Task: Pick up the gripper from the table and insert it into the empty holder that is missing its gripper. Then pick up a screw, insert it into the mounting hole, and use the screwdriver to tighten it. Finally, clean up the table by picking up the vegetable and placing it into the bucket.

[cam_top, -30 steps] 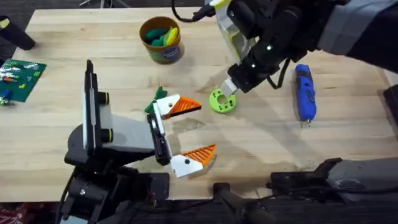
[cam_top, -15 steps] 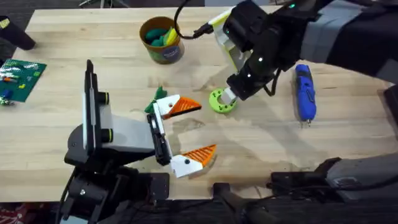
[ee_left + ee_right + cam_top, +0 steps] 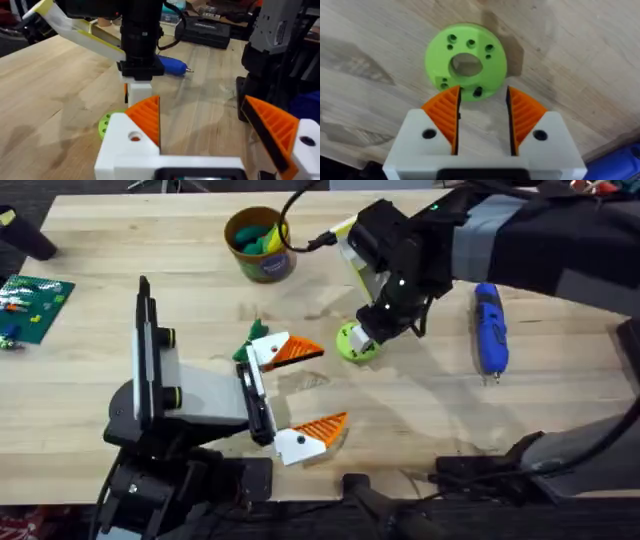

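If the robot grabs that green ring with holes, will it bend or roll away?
The green ring looks like hard plastic, so probably stiff. It lies flat on the table, so rolling seems unlikely. The right end effector might nudge it sliding.

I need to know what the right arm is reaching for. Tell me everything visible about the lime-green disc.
The lime-green disc is a flat round ring, plastic-looking, with a large centre hole and several small holes around it. It lies flat on the wooden table, near mid-table, between the screwdriver and the left gripper. The right gripper hovers open at its edge; contact is unclear.
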Motion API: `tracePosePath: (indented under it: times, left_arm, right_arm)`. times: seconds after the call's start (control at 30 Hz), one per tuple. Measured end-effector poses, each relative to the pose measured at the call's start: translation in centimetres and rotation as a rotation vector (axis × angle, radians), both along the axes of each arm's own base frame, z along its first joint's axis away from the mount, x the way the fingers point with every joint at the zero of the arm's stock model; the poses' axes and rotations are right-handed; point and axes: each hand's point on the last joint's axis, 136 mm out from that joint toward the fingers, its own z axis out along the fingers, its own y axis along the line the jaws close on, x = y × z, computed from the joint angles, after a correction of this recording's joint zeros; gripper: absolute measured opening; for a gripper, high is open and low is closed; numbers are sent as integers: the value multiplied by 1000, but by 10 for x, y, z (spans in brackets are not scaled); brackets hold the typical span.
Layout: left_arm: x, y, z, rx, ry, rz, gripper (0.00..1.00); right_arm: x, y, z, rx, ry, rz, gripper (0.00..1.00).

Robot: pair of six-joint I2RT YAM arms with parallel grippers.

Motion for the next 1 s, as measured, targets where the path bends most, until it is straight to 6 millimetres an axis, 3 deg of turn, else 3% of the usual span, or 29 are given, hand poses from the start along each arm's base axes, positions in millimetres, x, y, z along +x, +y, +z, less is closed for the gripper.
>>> tracePosePath:
  times: [0.67, 1.0]
  left_arm:
    - [0, 0, 0, 0, 0, 0, 986]
    - [0, 0, 0, 0, 0, 0, 985]
  right_arm:
    - [-4, 6, -10, 16, 43, -13, 491]
    - [-2, 7, -10, 21, 37, -16, 406]
